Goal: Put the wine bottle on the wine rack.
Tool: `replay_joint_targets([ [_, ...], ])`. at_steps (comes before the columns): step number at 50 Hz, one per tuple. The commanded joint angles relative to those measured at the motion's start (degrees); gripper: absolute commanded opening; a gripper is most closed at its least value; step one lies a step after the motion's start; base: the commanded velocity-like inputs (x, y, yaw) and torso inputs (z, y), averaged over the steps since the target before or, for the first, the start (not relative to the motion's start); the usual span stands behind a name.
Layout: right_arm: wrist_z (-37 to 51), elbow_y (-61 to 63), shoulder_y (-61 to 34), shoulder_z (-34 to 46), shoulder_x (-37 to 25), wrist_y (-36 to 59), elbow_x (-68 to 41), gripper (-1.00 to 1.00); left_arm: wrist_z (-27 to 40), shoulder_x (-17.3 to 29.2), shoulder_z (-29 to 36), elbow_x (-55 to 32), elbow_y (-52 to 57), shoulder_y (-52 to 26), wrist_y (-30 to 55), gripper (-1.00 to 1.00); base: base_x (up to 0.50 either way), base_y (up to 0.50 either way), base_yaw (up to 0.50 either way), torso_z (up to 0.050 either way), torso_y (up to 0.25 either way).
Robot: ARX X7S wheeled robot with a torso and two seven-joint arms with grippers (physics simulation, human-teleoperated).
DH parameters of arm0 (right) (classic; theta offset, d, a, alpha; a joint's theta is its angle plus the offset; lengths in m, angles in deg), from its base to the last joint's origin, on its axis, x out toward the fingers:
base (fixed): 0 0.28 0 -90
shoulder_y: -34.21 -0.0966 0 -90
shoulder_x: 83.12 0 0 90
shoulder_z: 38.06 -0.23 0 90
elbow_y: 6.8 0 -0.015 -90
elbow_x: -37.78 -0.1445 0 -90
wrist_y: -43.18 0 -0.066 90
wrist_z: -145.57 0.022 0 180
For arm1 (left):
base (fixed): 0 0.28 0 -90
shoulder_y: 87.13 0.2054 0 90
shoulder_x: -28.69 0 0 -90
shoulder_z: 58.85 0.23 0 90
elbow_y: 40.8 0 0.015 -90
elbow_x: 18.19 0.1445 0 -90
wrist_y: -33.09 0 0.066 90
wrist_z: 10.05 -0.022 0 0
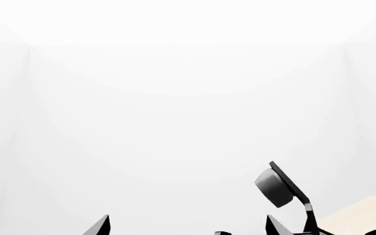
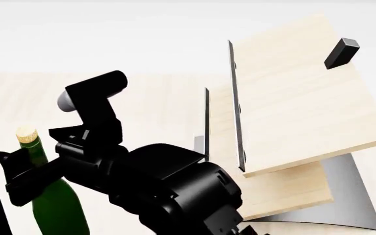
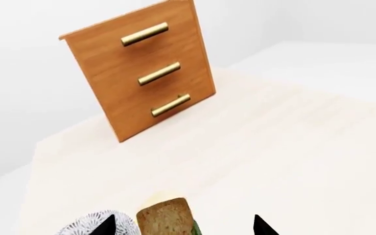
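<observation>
The wine bottle (image 2: 54,208) stands upright at the lower left of the head view, dark green with a pale cork (image 2: 26,133). My right gripper (image 2: 31,169) reaches across to it and stands open around the neck. In the right wrist view the cork (image 3: 165,215) sits between the wide-apart fingertips of the right gripper (image 3: 182,226) and touches neither. The wine rack (image 2: 299,98) stands to the right of the bottle, two slanted light boards with a black peg (image 2: 341,53) on a grey base (image 2: 351,196). My left gripper (image 1: 188,227) is open and empty, facing a white wall.
A brown drawer cabinet (image 3: 149,73) with brass handles stands at the far end of the pale wood table (image 3: 273,147). A patterned bowl (image 3: 86,225) sits close beside the bottle. The left wrist view catches the right arm's camera housing (image 1: 276,186) and a rack corner (image 1: 364,215).
</observation>
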Motion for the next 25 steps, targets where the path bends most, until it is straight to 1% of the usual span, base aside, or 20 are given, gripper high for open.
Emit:
replay_joint_targets([
  [1,1.6,-4.44,-2.45,7.89,0.07,-7.85,-4.73,1.0,0.16,0.18,0.11,-0.06,0.02,-0.08,-0.01,1.0,0.0,0.0,0.0,0.0,0.0],
  [7,1.88,-5.94,-3.0,11.1,0.06,-11.45,-6.96,1.0,0.28,0.3,0.12,-0.12,0.23,-0.09,0.22,1.0,0.0,0.0,0.0,0.0,0.0],
  [17,2.61,-6.2,-3.04,13.53,-0.52,-12.93,-8.74,1.0,0.38,0.42,0.29,-0.08,-0.08,-0.21,0.14,1.0,0.0,0.0,0.0,0.0,0.0],
  [18,2.88,-5.9,-3.11,13.59,-0.72,-12.9,-8.87,-1.0,0.41,0.45,0.23,-0.2,-0.07,-0.21,0.17,1.0,0.0,0.0,0.0,0.0,0.0],
  [25,3.62,-5.27,-3.63,13.93,-1.53,-13.06,-9.38,-1.0,0.49,0.51,0.42,-0.11,-0.07,-0.18,0.1,1.0,0.0,0.0,0.0,0.0,0.0],
])
